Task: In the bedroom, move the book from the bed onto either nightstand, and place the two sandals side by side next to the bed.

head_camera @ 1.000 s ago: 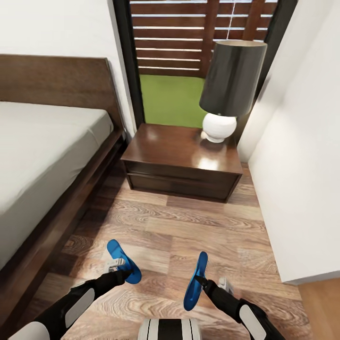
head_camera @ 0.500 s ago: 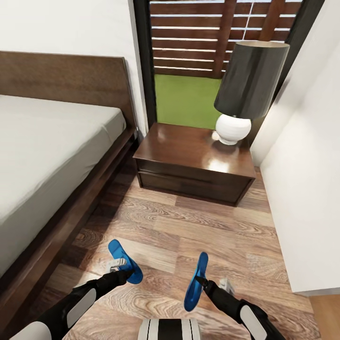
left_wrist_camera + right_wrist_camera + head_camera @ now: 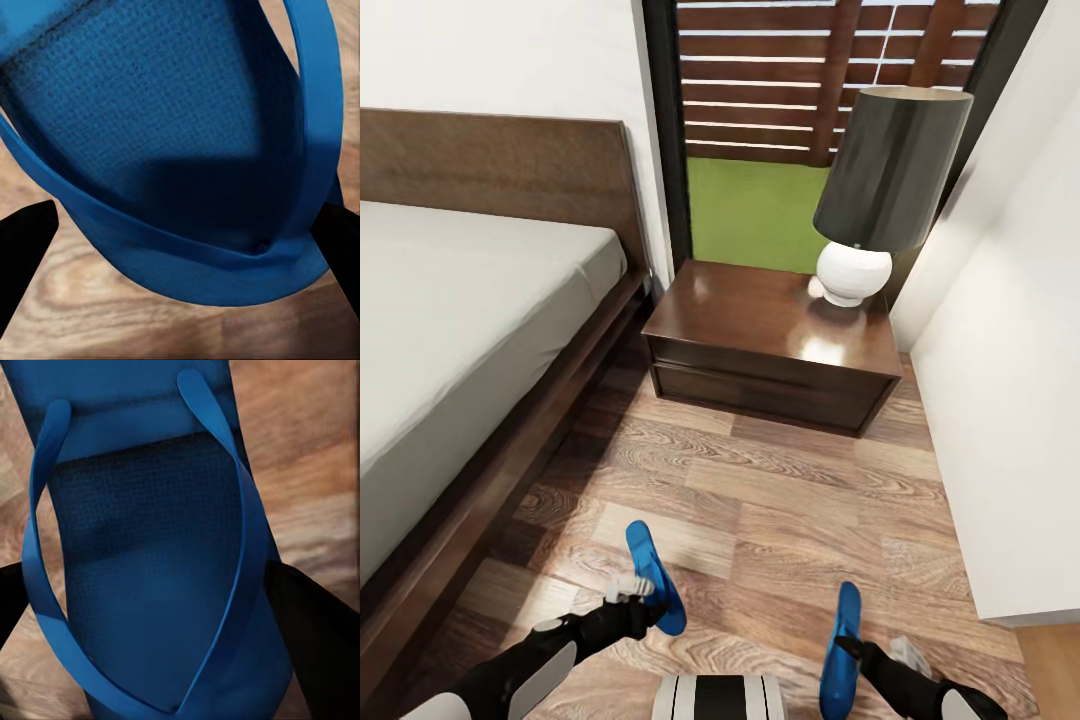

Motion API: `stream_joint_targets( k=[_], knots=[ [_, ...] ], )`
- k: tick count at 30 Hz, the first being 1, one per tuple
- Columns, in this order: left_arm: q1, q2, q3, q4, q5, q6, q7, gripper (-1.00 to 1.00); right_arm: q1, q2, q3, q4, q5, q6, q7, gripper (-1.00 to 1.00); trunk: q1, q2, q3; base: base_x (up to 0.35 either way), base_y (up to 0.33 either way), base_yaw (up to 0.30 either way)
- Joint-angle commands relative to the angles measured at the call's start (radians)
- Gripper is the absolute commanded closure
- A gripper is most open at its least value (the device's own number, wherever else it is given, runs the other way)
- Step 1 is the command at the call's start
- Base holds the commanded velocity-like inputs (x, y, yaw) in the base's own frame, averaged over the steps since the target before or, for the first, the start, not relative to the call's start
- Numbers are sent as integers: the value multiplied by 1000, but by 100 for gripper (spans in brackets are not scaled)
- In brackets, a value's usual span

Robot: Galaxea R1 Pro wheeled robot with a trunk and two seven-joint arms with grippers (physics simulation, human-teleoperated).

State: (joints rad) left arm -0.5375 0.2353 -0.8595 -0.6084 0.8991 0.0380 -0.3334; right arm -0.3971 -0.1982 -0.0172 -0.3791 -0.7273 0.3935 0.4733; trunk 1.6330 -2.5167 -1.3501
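Both blue sandals are held above the wood floor at the near edge of the head view. My left gripper (image 3: 632, 592) is shut on one sandal (image 3: 657, 578), which lies roughly flat with its toe pointing towards me. My right gripper (image 3: 860, 650) is shut on the other sandal (image 3: 841, 652), turned on its edge. In the left wrist view the sandal (image 3: 172, 135) sits between the black fingertips (image 3: 22, 251). In the right wrist view the straps and sole (image 3: 157, 577) fill the gap between the fingers (image 3: 319, 641). The bed (image 3: 450, 310) runs along the left. The nightstand (image 3: 772, 335) stands beyond it. The book is out of view.
A lamp (image 3: 885, 180) with a dark shade and white base stands on the nightstand's right end. A white wall (image 3: 1010, 400) closes the right side. A black-framed window (image 3: 760, 190) is behind the nightstand. Wood floor (image 3: 760, 490) lies between bed, nightstand and wall.
The view first shifted a little, then held still. Both arms have since moved to the right and nearer to me, carrying the sandals with them.
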Motion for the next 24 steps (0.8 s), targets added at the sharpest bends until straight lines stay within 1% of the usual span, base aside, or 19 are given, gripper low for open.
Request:
stream_joint_targets(
  k=[1, 5, 7, 9, 13, 15, 24],
  knots=[
    [-1, 2, -9, 0, 12, 1, 1, 100, 0, -3, -2, 1, -8, 9, 1, 100, 0, 0, -1, 0, 0, 0],
    [-1, 8, -13, 12, 15, -1, 2, 100, 0, -11, -4, 2, -9, 10, 1, 100, 0, 0, -1, 0, 0, 0],
    [-1, 10, -13, 52, 22, -2, 1, 100, 0, -26, -3, 2, -9, 10, 1, 100, 0, 0, -1, 0, 0, 0],
    [-1, 9, 1, 84, 34, -3, 1, 100, 0, -35, -3, 3, -9, 10, 1, 100, 0, 0, -1, 0, 0, 0],
    [-1, 8, 34, 105, 48, -4, 1, 100, 0, -40, -3, 3, -9, 10, 1, 100, 0, 0, -1, 0, 0, 0],
    [-1, 8, 39, 108, 50, -4, 1, 100, 0, -40, -3, 3, -9, 10, 1, 100, 0, 0, -1, 0, 0, 0],
    [-1, 5, 45, 114, 53, -4, 1, 100, 0, -40, -3, 3, -9, 9, -1, 100, -4, 2, 34, 0, 0, 0]
  ],
)
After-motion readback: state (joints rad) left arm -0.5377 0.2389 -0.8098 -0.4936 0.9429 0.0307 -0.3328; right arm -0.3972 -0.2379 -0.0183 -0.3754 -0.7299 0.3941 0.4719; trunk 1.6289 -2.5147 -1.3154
